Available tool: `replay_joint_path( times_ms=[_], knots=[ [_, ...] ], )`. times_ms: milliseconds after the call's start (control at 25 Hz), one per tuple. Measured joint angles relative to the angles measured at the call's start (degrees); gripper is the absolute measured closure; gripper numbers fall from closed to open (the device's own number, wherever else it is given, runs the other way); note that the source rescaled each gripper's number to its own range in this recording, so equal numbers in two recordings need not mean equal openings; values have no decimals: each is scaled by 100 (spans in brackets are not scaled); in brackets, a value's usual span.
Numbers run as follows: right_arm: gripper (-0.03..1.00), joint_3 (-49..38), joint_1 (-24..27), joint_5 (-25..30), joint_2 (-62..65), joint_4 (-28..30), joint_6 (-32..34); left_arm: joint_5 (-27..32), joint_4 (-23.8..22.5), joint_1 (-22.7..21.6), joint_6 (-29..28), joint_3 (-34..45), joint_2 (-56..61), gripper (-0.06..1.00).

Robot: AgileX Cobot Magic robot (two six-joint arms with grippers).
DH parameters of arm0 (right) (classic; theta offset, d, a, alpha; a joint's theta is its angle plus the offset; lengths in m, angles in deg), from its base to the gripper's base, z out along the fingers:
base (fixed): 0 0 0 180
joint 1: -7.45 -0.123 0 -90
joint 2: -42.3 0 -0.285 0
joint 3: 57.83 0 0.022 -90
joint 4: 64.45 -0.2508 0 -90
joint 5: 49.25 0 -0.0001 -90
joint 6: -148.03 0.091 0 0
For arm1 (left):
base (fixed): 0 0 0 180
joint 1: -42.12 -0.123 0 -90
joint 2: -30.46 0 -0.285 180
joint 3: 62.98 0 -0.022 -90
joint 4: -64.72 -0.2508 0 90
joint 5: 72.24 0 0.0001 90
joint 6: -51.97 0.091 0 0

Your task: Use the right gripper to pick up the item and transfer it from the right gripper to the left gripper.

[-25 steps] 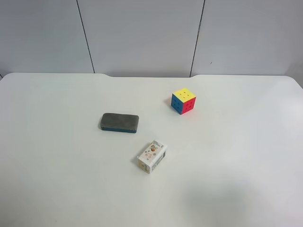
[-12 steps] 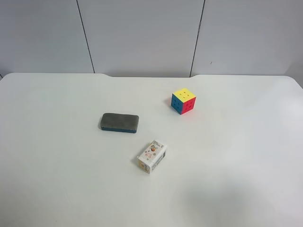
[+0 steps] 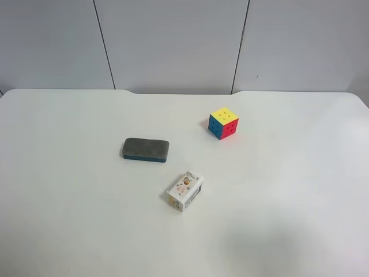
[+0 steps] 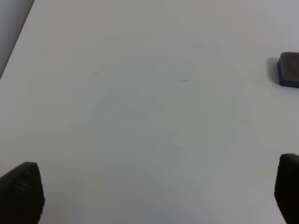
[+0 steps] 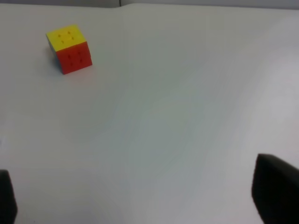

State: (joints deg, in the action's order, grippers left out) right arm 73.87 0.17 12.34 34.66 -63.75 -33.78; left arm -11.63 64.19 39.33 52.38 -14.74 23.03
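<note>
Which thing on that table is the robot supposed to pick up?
On the white table lie three small things. The item is the flat oblong block left of the puzzle cube and the printed box: dark grey top, blue base, rounded corners.

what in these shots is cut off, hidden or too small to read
- Grey-felt, blue-based oblong block: left wrist view, cut by the frame edge.
- Small white printed box: exterior high view, print too small to read.
- Both pincers: wrist views, only the black fingertips show at the frame edges; absent from the exterior high view.

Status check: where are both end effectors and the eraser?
Both end effectors open, empty, above bare table. Eraser flat, untouched. Cube and small box nearby, clear of it.
</note>
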Motion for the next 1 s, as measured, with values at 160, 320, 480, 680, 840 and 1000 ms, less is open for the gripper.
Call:
replay_joint_path(
  times_ms=[160, 320, 480, 680, 840, 1000],
  knots=[
    [-3, 0, 0, 0, 0, 0, 0, 0, 0, 0, 0, 0, 0, -5],
    [-3, 0, 0, 0, 0, 0, 0, 0, 0, 0, 2, 0, 0, -5],
    [-3, 0, 0, 0, 0, 0, 0, 0, 0, 0, 2, 0, 0, -5],
    [-3, 0, 0, 0, 0, 0, 0, 0, 0, 0, 2, 0, 0, -5],
    [-3, 0, 0, 0, 0, 0, 0, 0, 0, 0, 2, 0, 0, -5],
    [-3, 0, 0, 0, 0, 0, 0, 0, 0, 0, 2, 0, 0, -5]
  ],
)
